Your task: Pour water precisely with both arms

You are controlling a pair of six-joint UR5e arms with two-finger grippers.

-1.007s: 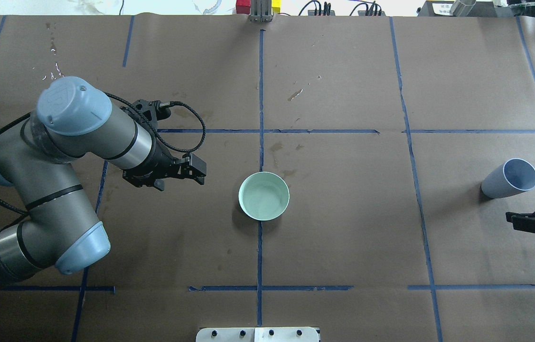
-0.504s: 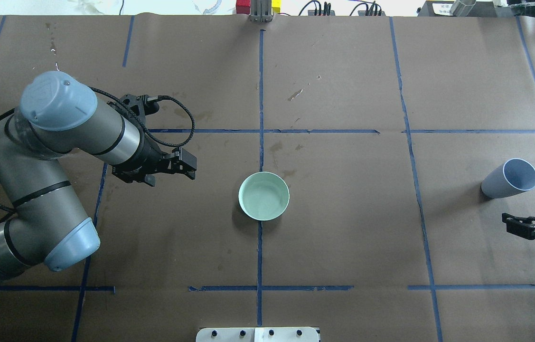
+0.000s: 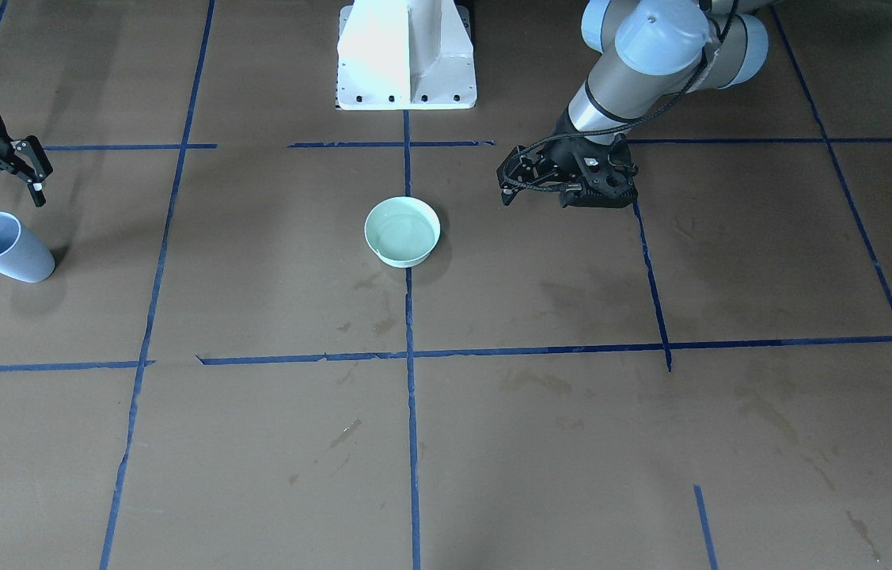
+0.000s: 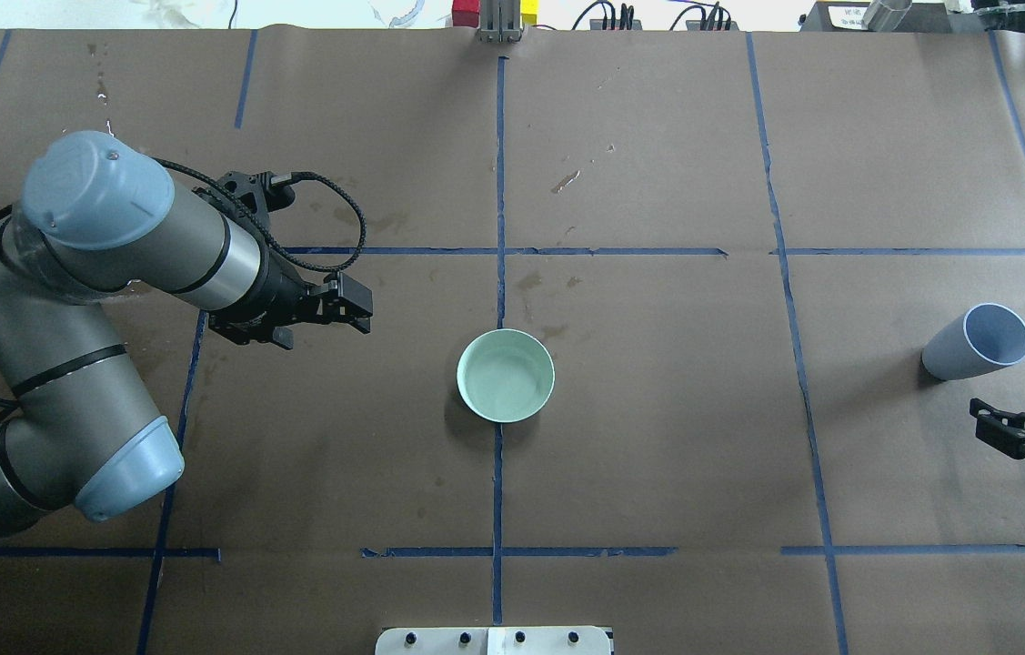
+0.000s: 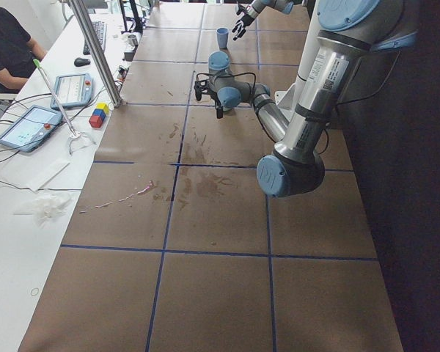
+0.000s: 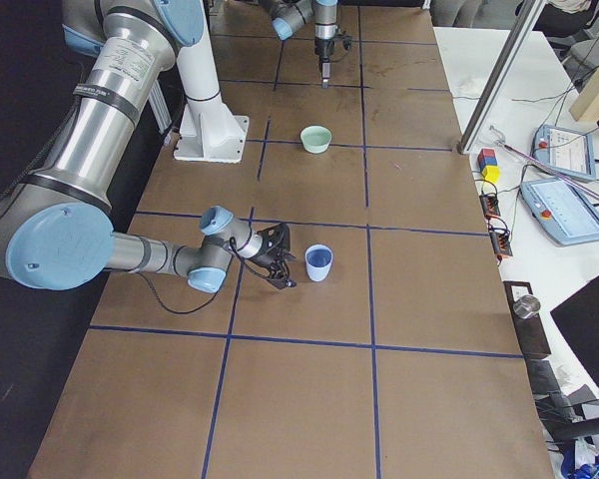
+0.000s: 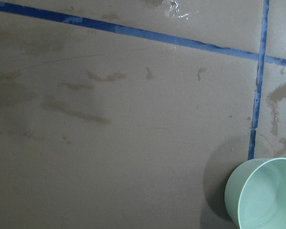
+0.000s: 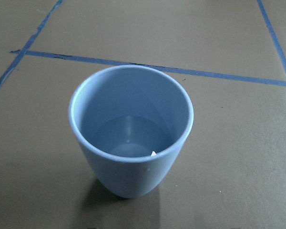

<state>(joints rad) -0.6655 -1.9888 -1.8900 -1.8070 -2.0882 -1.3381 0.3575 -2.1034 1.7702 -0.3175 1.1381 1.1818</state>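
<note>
The right gripper point(image 3: 7, 203) hung wide open just beside the cup point(image 3: 6, 252), empty. The left gripper point(image 4: 356, 306) hovered apart from the bowl point(image 3: 402, 252) of water point(image 3: 402, 229); its jaws were wide open.

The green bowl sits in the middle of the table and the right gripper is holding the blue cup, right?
Not quite. The right gripper is open and empty; the blue cup stands free on the table close to it, as the exterior front-facing view shows. The green bowl does sit in the middle of the table.
</note>
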